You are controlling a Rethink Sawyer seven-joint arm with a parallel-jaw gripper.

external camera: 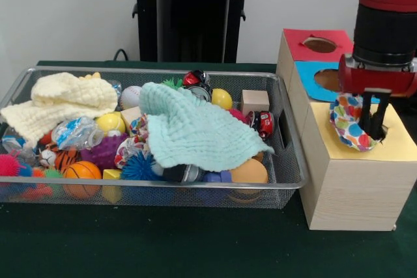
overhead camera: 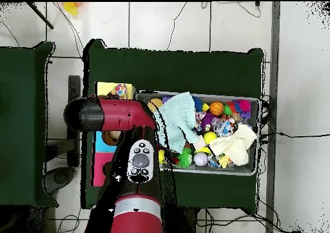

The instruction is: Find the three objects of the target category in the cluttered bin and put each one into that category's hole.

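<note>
- Gripper (external camera: pixel 373 125) fingertips sink into the yellow section's hole, tips hidden; clamped on a polka-dot cloth (external camera: pixel 348 122) hanging at the hole's edge.
- Overhead: the arm covers the gripper and most of the wooden box (external camera: pixel 355 180); the cloth and parts of all three tops peek out.
- Box has red, blue and yellow tops, each with a hole; blue hole (external camera: pixel 328 80) partly behind the arm.
- Wire bin (external camera: pixel 287 161) full: mint cloth (external camera: pixel 192 128) and cream cloth (external camera: pixel 58 103) cover much beneath.
- Visible: small basketball (external camera: pixel 81 172), wooden block (external camera: pixel 254 101), spiky balls.
</note>
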